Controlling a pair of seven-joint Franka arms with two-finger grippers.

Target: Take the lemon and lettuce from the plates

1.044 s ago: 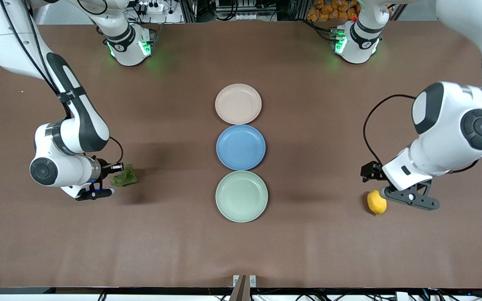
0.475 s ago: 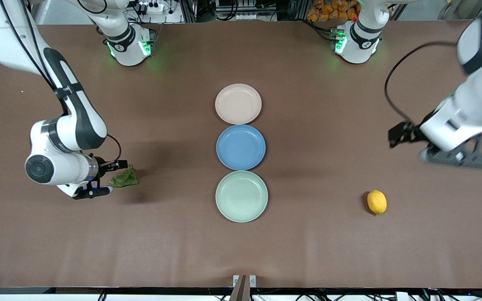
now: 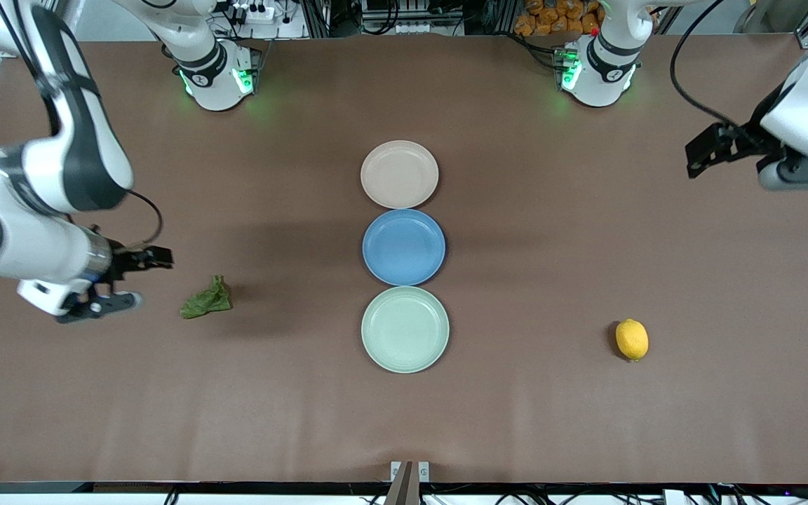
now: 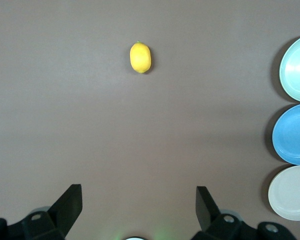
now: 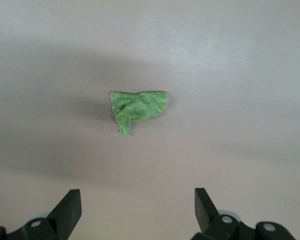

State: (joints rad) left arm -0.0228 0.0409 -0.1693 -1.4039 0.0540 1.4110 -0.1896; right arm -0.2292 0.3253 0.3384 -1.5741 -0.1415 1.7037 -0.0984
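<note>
Here, three plates sit in a row, with one lemon and one lettuce piece lying on the brown surface.

The beige plate, blue plate and mint plate hold nothing. The lemon lies toward the left arm's end, the lettuce toward the right arm's end. Two end effectors hang in the air, both spread wide and holding nothing: the left end effector and the right end effector.

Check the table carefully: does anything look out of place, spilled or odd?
Nothing is spilled or damaged. The lemon and lettuce lie on the bare table, apart from the three empty plates, one toward each arm's end.
</note>
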